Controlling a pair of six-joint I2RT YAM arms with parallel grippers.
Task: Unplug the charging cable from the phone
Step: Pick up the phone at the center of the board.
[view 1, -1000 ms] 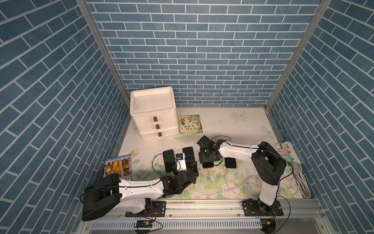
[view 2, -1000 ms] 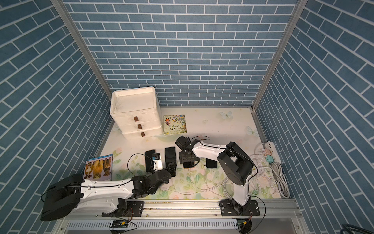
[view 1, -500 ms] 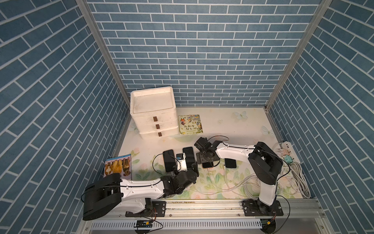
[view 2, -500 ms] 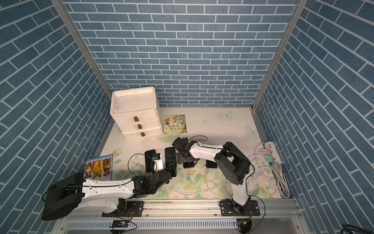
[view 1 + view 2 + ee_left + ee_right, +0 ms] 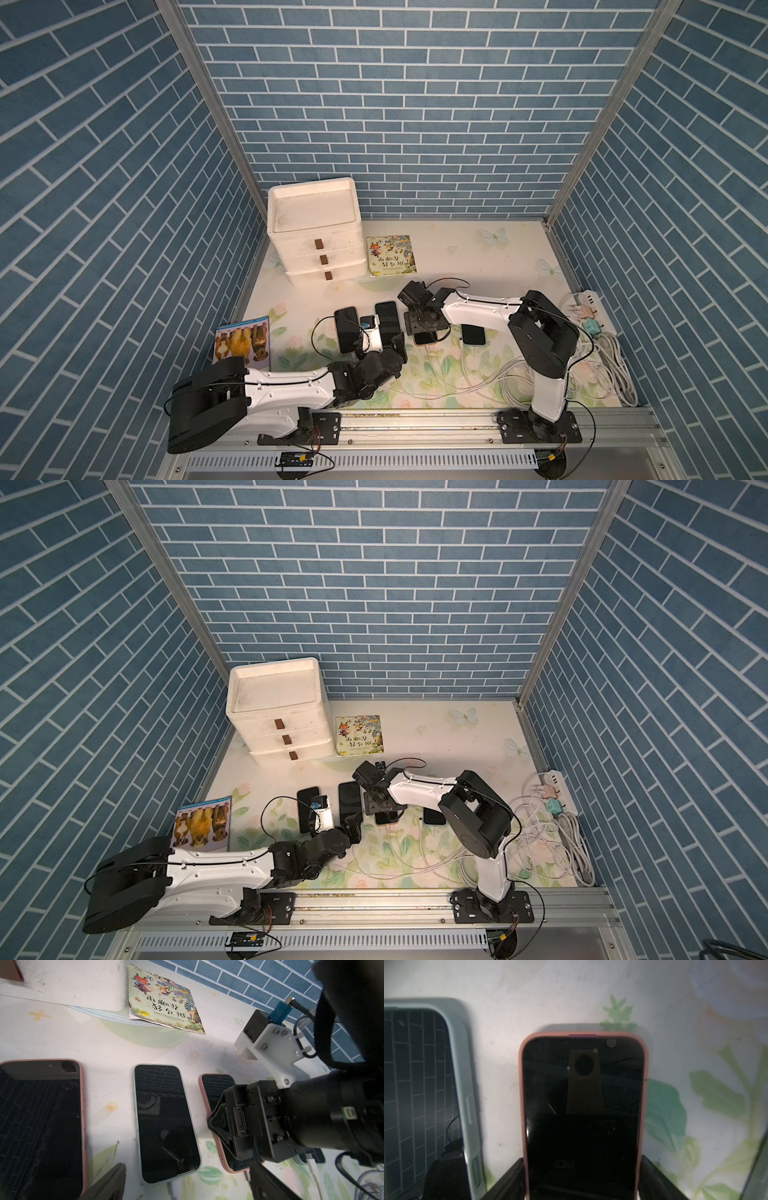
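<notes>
Four phones lie in a row on the tabletop (image 5: pixel 490 257). Their long axes run up-down in both top views, w/ the plug ends toward the lower edge of frame, i.e. toward the arm bases.

The right claw (image 5: pixel 426 330) sits over the pink-cased phone (image 5: pixel 583 1105), third from the left of the row. In the right wrist view its fingers (image 5: pixel 512 1180) flank the phone's long sides. They are spread about as wide as the case, but whether they press on it I can't tell.

The left claw (image 5: pixel 190 1183) is wide open and holds nothing. It is low over the tabletop at the phones' near ends, w/ the mint-cased phone (image 5: pixel 166 1122) and its white plug (image 5: pixel 176 1186) between its fingers.

The white cable (image 5: pixel 430 357) leaves the pink-cased phone's lower end, just right of that claw.

Judgement: the pull should run along the phone's long axis, toward the bases. The left arm is nearer the plugs — the right is placed to pin the body.
</notes>
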